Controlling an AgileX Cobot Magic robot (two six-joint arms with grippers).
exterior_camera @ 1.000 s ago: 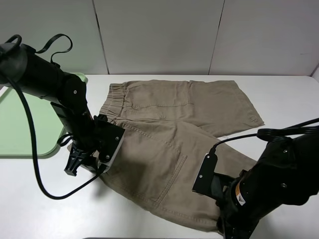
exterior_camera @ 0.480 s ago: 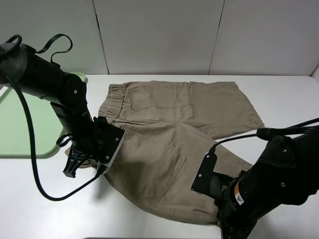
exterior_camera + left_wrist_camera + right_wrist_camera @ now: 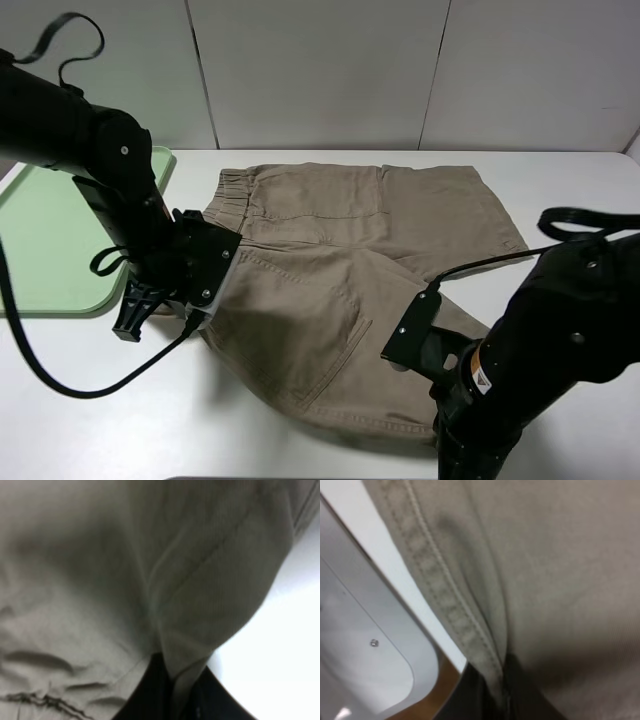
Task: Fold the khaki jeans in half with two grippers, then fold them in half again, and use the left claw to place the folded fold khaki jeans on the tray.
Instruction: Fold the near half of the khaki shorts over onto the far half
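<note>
The khaki jeans lie spread over the middle of the white table, waistband toward the left. My left gripper is shut on the near waistband corner; in the left wrist view a pinched fold of khaki jeans runs down between the black jaws of the left gripper. My right gripper is shut on the near leg's hem at the front right; the stitched hem of the khaki jeans enters the closed right gripper. The mint-green tray sits at the far left, with no garment on it.
The table's front edge runs right beside the held hem, with the robot's white base below it. Black cables loop from the left arm over the table in front of the tray. The far leg of the jeans lies flat toward the back wall.
Both grippers have shut on the fabric and risen a little. The near waistband corner and near hem have lifted and drawn back from the front edge. The left arm moved up and left.
</note>
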